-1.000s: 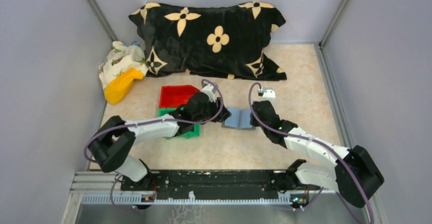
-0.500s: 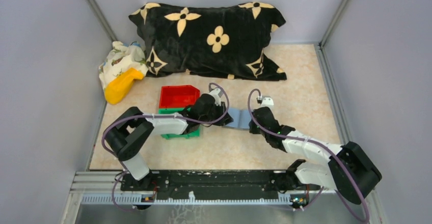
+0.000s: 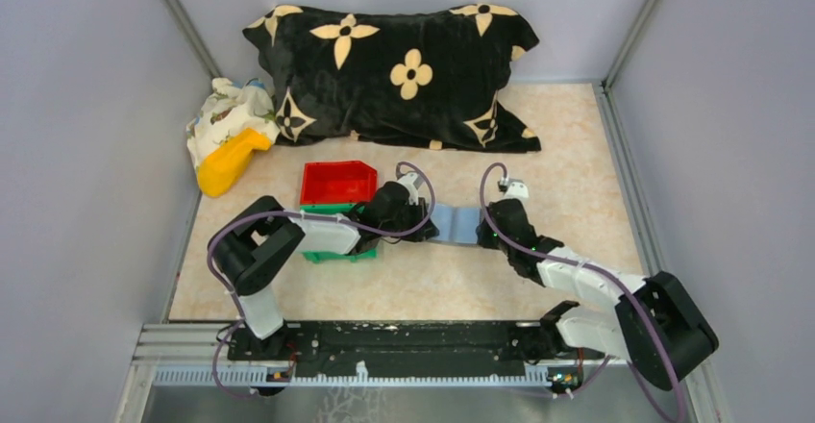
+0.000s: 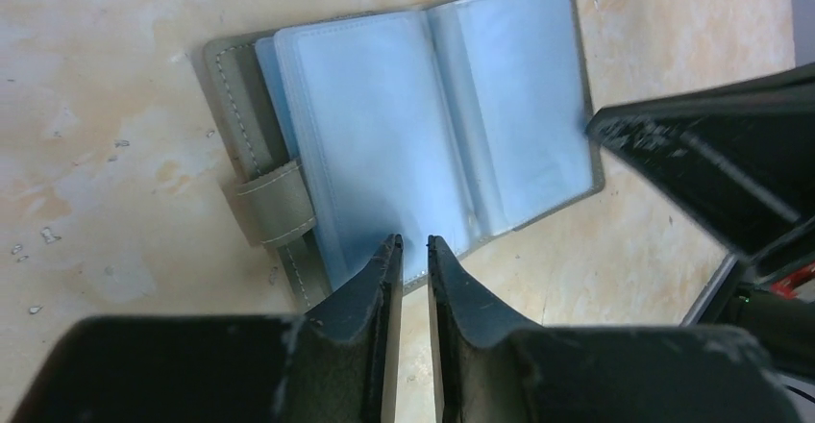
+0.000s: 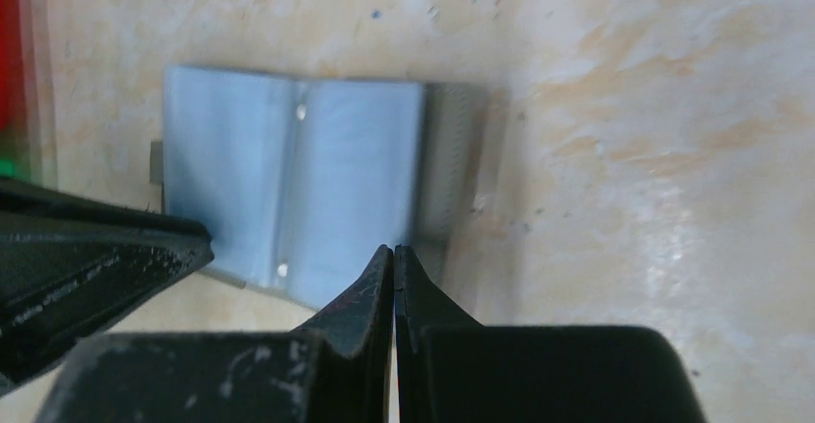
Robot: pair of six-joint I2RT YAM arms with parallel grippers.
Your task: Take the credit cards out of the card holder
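Observation:
The card holder (image 3: 459,224) lies open on the table between the two arms, its blue-grey sleeve pages facing up (image 4: 423,135) (image 5: 298,173), with a grey strap tab (image 4: 272,202) at its left side. No credit cards show in the sleeves. My left gripper (image 3: 430,228) (image 4: 414,240) is at the holder's left edge, its jaws a narrow slit apart with nothing between them, tips over the near edge of a page. My right gripper (image 3: 488,234) (image 5: 395,248) is shut, tips together at the near right corner of the blue pages.
A red bin (image 3: 336,183) and a green bin (image 3: 338,253) sit just left of the holder, under the left arm. A black flowered pillow (image 3: 404,67) lies at the back, with a yellow object (image 3: 231,161) and a patterned cloth (image 3: 226,111) at the back left. Walls close in on both sides.
Both grippers have narrowed, the right fully shut. Both wrists have come down to the holder's edges, and the holder lies flatter and slightly to the right.

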